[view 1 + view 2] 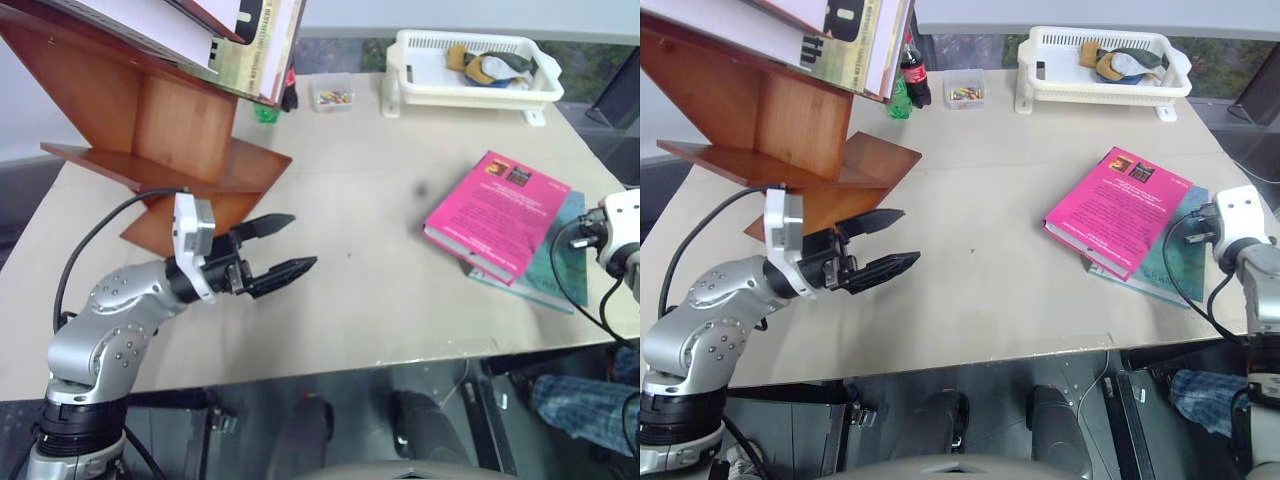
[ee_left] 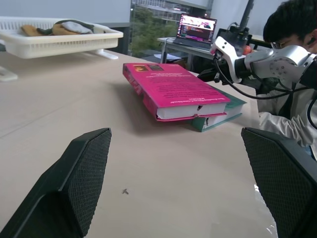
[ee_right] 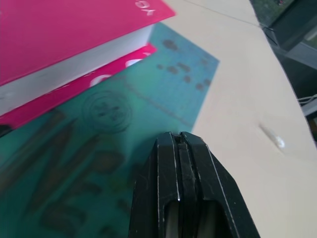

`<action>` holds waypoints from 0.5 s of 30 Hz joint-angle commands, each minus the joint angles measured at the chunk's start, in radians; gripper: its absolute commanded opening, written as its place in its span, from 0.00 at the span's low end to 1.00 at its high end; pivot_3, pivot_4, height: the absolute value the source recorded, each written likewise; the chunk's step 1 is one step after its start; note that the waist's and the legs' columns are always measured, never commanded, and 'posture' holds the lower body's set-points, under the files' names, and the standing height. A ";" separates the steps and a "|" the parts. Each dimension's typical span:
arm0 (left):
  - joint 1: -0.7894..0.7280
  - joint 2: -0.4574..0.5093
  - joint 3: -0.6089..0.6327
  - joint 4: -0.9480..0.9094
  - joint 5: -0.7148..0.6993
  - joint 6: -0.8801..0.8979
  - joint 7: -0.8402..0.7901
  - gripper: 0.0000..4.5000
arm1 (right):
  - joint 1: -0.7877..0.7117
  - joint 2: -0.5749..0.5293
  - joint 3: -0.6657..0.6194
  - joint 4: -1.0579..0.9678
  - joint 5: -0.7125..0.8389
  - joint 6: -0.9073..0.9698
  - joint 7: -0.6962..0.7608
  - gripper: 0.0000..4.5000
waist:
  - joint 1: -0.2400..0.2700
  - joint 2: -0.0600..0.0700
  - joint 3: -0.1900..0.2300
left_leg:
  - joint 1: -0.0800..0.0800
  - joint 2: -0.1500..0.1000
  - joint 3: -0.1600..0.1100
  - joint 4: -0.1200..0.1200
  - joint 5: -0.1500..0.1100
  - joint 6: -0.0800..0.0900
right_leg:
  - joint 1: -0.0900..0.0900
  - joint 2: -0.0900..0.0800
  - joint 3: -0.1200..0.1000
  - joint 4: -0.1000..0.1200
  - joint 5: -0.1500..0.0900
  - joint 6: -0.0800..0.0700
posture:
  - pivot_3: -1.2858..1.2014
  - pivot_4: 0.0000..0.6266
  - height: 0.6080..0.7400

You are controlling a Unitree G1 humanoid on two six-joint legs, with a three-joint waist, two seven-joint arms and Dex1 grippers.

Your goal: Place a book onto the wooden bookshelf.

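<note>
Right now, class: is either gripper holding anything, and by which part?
Nothing held. The left gripper is open over the table; the right gripper is shut, empty, over the teal book.

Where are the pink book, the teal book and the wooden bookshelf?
pink book (image 1: 500, 213), left eye view, middle of its back cover.
teal book (image 3: 163, 89), right wrist view, bare cover beside the pink one.
wooden bookshelf (image 1: 800, 125), right eye view, upright board.

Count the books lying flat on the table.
2: the pink book lies on top of the teal book, near the table's right edge. Others lean on the wooden bookshelf.
</note>
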 commanded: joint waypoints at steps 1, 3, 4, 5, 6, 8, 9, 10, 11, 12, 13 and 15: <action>-0.008 -0.008 0.006 -0.035 -0.004 -0.010 0.012 1.00 | -0.011 -0.039 -0.035 -0.002 0.001 -0.020 0.012 0.01 | 0.000 0.000 0.000 | 0.000 0.000 0.000 0.000 0.000 0.000 | 0.000 0.000 0.000 0.000 0.000 0.000 | 0.52 0.24 1.00; -0.008 -0.013 -0.002 -0.036 0.006 -0.016 0.015 1.00 | -0.016 -0.037 -0.056 0.006 0.006 -0.021 -0.010 0.01 | 0.000 0.000 0.000 | 0.000 0.000 0.000 0.000 0.000 0.000 | 0.000 0.000 0.000 0.000 0.000 0.000 | 0.52 0.24 1.00; -0.009 -0.014 -0.003 -0.036 0.008 -0.017 0.016 1.00 | -0.020 -0.036 -0.064 0.009 0.006 -0.026 -0.022 0.01 | 0.000 0.000 0.000 | 0.000 0.000 0.000 0.000 0.000 0.000 | 0.000 0.000 0.000 0.000 0.000 0.000 | 0.52 0.24 1.00; -0.009 -0.015 -0.004 -0.034 0.013 -0.020 0.017 1.00 | -0.026 -0.033 -0.072 0.012 0.003 -0.027 -0.042 0.01 | 0.000 0.000 0.000 | 0.000 0.000 0.000 0.000 0.000 0.000 | 0.000 0.000 0.000 0.000 0.000 0.000 | 0.52 0.24 1.00; -0.012 -0.016 -0.005 -0.031 0.018 -0.022 0.018 1.00 | -0.028 -0.031 -0.065 0.019 -0.011 -0.037 -0.060 0.01 | -0.001 0.000 0.000 | 0.000 0.000 0.000 0.000 0.000 0.000 | 0.000 0.000 0.000 0.000 0.000 0.000 | 0.52 0.24 1.00; -0.020 -0.022 -0.006 -0.027 0.020 -0.020 0.023 1.00 | -0.034 -0.029 -0.046 0.043 -0.039 -0.055 -0.092 0.01 | -0.002 0.000 0.000 | 0.000 0.000 0.000 0.000 0.000 0.000 | 0.000 0.000 0.000 0.000 0.000 0.000 | 0.52 0.24 1.00; -0.024 -0.024 -0.005 -0.027 0.018 -0.016 0.025 1.00 | -0.038 -0.027 -0.032 0.062 -0.054 -0.064 -0.101 0.01 | -0.002 0.000 0.000 | 0.000 0.000 0.000 0.000 0.000 0.000 | 0.000 0.000 0.000 0.000 0.000 0.000 | 0.52 0.24 1.00; -0.027 -0.025 -0.005 -0.028 0.016 -0.013 0.025 1.00 | -0.042 -0.025 -0.024 0.075 -0.062 -0.069 -0.106 0.01 | -0.003 0.000 0.000 | 0.000 0.000 0.001 0.000 0.000 0.000 | 0.000 0.000 0.001 0.000 0.000 0.000 | 0.52 0.24 1.00; -0.028 -0.024 -0.006 -0.029 0.015 -0.011 0.022 1.00 | -0.048 -0.023 -0.017 0.092 -0.071 -0.076 -0.110 0.01 | -0.003 0.000 0.000 | 0.000 0.000 0.001 0.000 0.000 0.000 | 0.000 0.000 0.001 0.000 0.000 0.000 | 0.52 0.24 1.00; -0.030 -0.022 -0.007 -0.032 0.012 -0.007 0.017 1.00 | -0.059 -0.020 0.001 0.120 -0.083 -0.085 -0.107 0.01 | -0.004 0.000 0.000 | 0.000 0.000 0.001 0.000 0.000 0.000 | 0.000 0.000 0.001 0.000 0.000 0.000 | 0.52 0.24 1.00; -0.032 -0.020 -0.008 -0.033 0.011 -0.005 0.014 1.00 | -0.067 -0.019 0.013 0.141 -0.092 -0.092 -0.104 0.01 | -0.005 0.000 0.000 | 0.000 0.000 0.001 0.000 0.000 0.000 | 0.000 0.000 0.001 0.000 0.000 0.000 | 0.52 0.24 1.00; -0.033 -0.012 -0.011 -0.035 0.014 -0.004 0.005 1.00 | -0.097 -0.010 0.048 0.214 -0.105 -0.111 -0.079 0.01 | -0.008 0.000 0.000 | 0.000 0.000 0.001 0.000 0.000 0.000 | 0.000 0.000 0.001 0.000 0.000 0.000 | 0.52 0.24 1.00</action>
